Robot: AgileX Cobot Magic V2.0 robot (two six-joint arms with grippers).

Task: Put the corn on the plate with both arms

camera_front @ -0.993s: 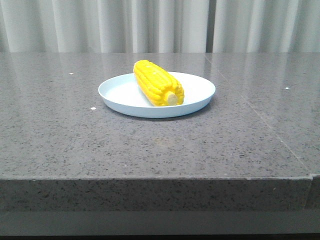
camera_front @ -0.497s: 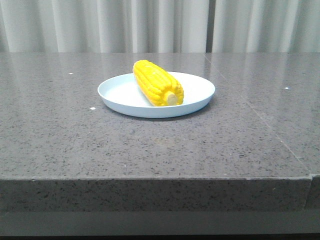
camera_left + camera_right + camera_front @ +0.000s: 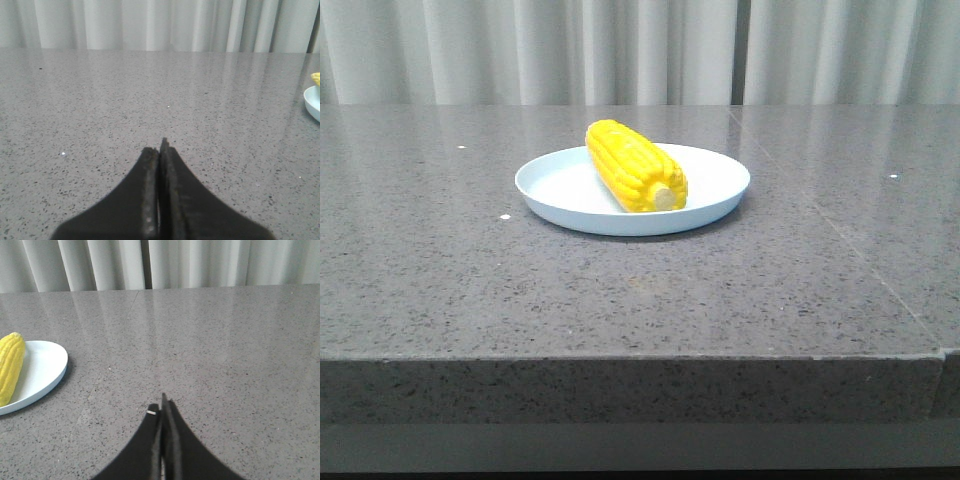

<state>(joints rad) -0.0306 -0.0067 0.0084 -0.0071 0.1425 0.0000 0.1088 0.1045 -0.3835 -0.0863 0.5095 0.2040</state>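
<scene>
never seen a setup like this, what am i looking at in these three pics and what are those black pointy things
This is a two-armed robot at a grey stone table. The front view looks forward over the table: a yellow corn cob lies on a pale blue plate, with curtains behind. The other two pictures come from cameras on each wrist. The black wedge in each is that arm's gripper seen from behind: the left gripper and the right gripper, both closed and holding nothing, away from the plate. The right wrist view catches the plate and corn at its edge.
</scene>
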